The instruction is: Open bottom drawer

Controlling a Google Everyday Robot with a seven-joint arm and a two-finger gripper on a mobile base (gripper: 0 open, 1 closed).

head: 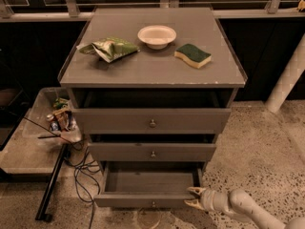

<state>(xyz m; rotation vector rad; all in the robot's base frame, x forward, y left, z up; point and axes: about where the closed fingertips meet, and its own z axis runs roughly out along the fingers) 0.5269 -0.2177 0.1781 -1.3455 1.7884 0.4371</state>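
We see the bottom drawer [143,182] standing open at the foot of the cabinet [152,68], front facing us, long axis left to right. Our gripper [190,197] sits just beside its right front corner, jaws spread, holding nothing.

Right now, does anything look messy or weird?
A crumpled green bag lies on the cabinet top, and loose cables tangle on the floor left. The bottom drawer sticks out, gripper open at its right front corner.
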